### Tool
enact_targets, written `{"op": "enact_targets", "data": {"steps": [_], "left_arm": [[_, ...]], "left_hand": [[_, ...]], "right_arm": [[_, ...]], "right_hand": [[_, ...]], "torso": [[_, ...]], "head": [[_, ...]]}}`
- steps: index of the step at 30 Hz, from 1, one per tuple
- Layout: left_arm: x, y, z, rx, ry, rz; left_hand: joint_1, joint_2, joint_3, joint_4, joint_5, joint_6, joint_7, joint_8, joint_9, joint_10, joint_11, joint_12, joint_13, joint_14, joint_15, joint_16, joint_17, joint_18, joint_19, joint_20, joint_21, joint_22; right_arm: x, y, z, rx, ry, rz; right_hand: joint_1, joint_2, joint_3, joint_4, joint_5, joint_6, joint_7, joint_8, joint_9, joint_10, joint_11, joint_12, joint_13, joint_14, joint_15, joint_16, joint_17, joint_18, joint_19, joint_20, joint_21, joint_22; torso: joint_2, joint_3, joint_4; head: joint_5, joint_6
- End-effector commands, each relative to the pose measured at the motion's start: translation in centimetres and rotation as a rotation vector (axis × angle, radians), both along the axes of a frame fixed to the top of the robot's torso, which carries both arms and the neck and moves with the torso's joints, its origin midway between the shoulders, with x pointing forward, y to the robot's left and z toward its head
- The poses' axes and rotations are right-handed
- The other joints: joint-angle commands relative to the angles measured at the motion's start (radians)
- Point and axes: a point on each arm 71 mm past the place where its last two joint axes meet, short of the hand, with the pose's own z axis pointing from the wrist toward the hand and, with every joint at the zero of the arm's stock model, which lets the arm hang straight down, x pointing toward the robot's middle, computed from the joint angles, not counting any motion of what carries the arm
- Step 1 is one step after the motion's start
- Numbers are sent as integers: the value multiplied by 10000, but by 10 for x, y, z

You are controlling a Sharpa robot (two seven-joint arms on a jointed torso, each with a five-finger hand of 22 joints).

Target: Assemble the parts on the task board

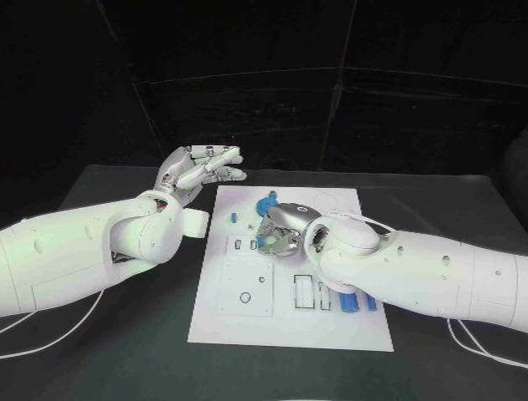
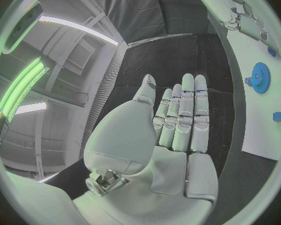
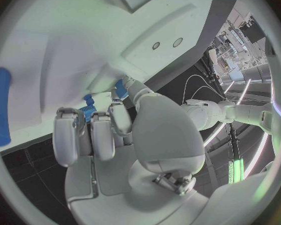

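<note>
The right hand (image 1: pixel 286 227) hangs over the middle of the white board (image 1: pixel 246 322), fingers curled down (we cannot tell whether they grip anything), beside the blue gear (image 1: pixel 266 205), while our left hand (image 1: pixel 198 171) hovers released, fingers straight, off the board's far-left corner.

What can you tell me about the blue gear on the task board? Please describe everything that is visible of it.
The blue gear is a round, toothed wheel that looks like plastic, with a raised hub and a hole in its middle. It lies flat on the white task board, near the far end. In the head view the right hand is over the board just beside it and hides part of it, so whether the hand touches it cannot be told. The left hand is apart from it, off the board's edge.
</note>
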Motion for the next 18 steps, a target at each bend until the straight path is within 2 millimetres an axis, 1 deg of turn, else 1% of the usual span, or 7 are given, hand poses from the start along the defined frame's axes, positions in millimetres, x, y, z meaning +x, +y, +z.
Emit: {"op": "enact_targets", "data": {"steps": [1,2,10,14,18], "left_arm": [[0,-1,2,-23,-69,-125],[0,-1,2,-22,-68,-125],[0,-1,1,-18,-63,-118],[0,-1,1,-16,-62,-115],[0,-1,1,-19,-53,-128]], "left_hand": [[50,59,-38,-39,32,21,23,-45,-14,29,27,-26,-11,32,36,-59,9,65,34,13,0,-12],[50,59,-38,-39,32,21,23,-45,-14,29,27,-26,-11,32,36,-59,9,65,34,13,0,-12],[76,66,-40,-61,31,17,29,-58,-15,25,31,-42,-12,31,38,-69,17,65,35,14,-7,-15],[76,66,-40,-61,31,17,29,-58,-15,25,31,-42,-12,31,38,-69,17,65,35,14,-7,-15],[79,67,-42,-64,31,16,30,-61,-16,24,32,-45,-12,31,39,-72,18,65,35,14,-9,-16]], "right_arm": [[-1,0,-2,-209,88,-25],[-1,0,-2,-195,74,-34],[-1,0,-1,-76,-77,-143],[-1,-1,0,21,-179,-205],[-1,-1,3,274,-397,-301]], "right_hand": [[-38,-146,-81,-8,-59,-89,-8,-50,-6,-46,36,-66,-16,681,85,-54,888,-4,-26,74,-55,1024],[-76,-187,-108,4,-75,-132,3,-70,-10,-57,46,-80,-26,680,94,-57,884,-2,-32,84,-60,1016],[-196,-300,-225,58,-120,-305,37,-120,-19,-84,82,-109,-47,676,127,-70,866,5,-50,117,-75,992],[-333,-418,-440,147,-491,-526,61,-140,-28,-132,116,-166,-91,668,157,-92,835,16,-87,149,-103,944],[-511,-577,-906,355,-740,-949,134,-144,-43,-241,188,-294,-192,656,217,-121,792,30,-132,201,-138,885]], "torso": [[1,1,-1],[1,1,-1],[0,0,0],[-1,1,1],[2,2,-1]], "head": [[8,-2],[8,-2],[17,1],[21,4],[30,3]]}}
